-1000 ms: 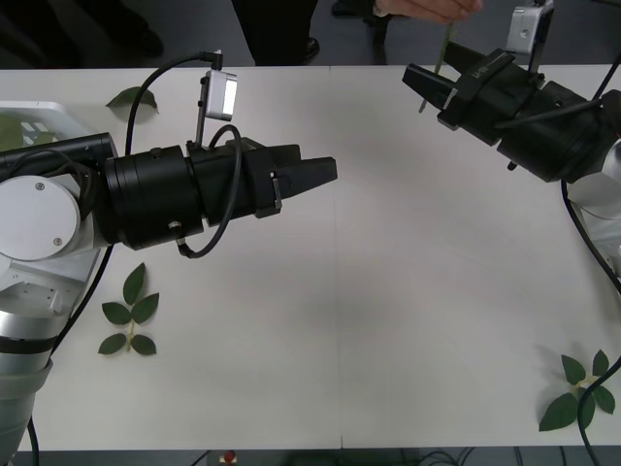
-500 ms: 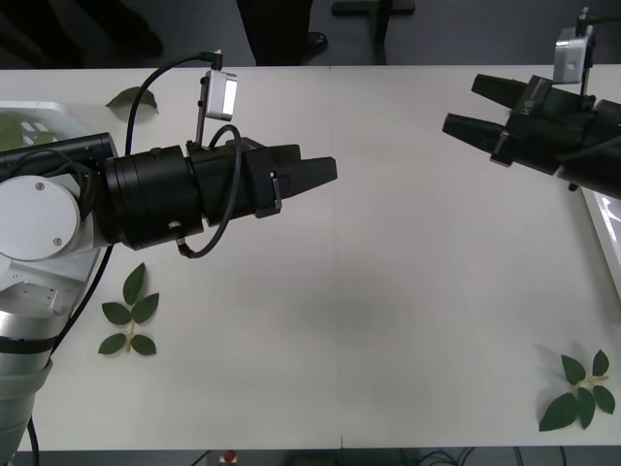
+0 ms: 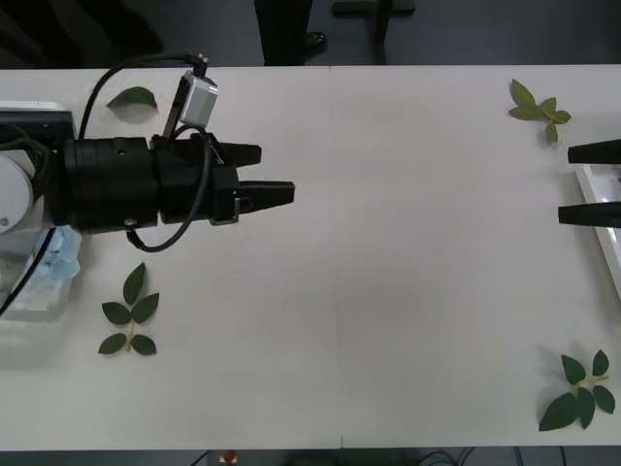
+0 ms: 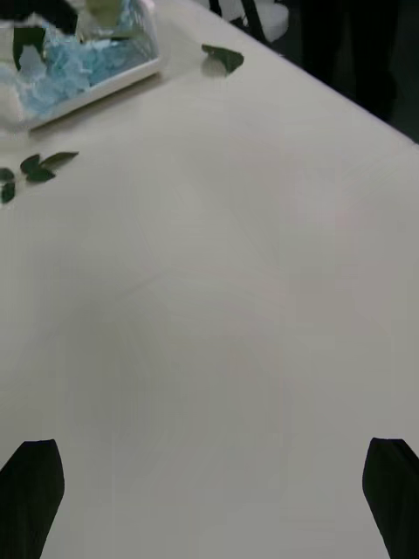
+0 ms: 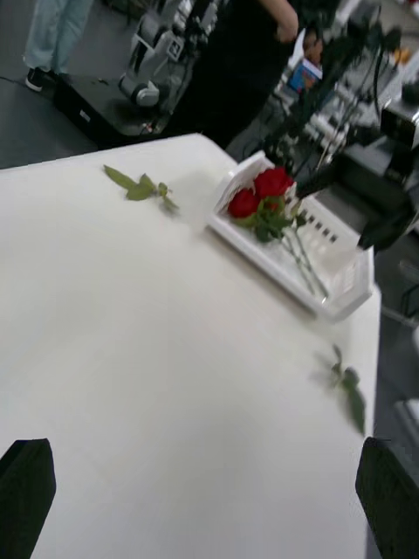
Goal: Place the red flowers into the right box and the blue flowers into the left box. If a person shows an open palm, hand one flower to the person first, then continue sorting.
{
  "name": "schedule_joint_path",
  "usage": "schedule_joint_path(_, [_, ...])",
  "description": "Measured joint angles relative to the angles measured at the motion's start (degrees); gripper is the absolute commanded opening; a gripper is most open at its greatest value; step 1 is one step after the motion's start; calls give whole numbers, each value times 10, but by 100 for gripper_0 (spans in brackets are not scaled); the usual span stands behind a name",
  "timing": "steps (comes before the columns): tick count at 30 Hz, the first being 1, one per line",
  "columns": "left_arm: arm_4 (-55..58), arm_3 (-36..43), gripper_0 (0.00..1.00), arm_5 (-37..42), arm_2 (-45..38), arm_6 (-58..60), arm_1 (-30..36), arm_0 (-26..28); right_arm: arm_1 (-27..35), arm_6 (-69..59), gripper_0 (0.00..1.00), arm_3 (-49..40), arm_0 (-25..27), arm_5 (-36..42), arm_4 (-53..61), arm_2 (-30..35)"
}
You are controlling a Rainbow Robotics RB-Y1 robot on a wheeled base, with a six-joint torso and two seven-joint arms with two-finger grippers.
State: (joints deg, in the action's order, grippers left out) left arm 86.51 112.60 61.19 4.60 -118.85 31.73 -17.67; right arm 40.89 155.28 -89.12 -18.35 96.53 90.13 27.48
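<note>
Two red flowers lie in the right box, whose rim shows at the table's right edge. Blue flowers fill the left box; a bit of them peeks out under my left arm. My left gripper hovers open and empty over the table's left half. Beside the right box my right gripper is open too, with nothing in it. The left wrist view shows its dark fingers above that box. The open palm is out of view.
Loose green leaf sprigs lie on the white table: near left, far left, far right and near right. The table's middle is bare.
My right gripper let go of a stem at a hand by the far edge and drew back to the right box. My left arm pulled back left, its fingers now spread.
</note>
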Motion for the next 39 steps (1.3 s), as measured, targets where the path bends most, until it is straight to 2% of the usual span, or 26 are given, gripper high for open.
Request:
schedule_joint_path(8, [0, 0, 100, 78, -39, -81, 54, -54, 53, 0, 100, 0, 0, 44, -9, 4])
schedule_joint_path(19, [-21, -26, 100, 207, -71, -91, 55, -164, 63, 0, 100, 0, 0, 58, -9, 3])
schedule_joint_path(29, [-23, -31, 100, 277, -80, -92, 51, -168, 63, 0, 100, 0, 0, 58, -9, 3])
schedule_joint_path(39, [-29, -31, 100, 282, -93, -124, 38, -168, 63, 0, 100, 0, 0, 58, -9, 3])
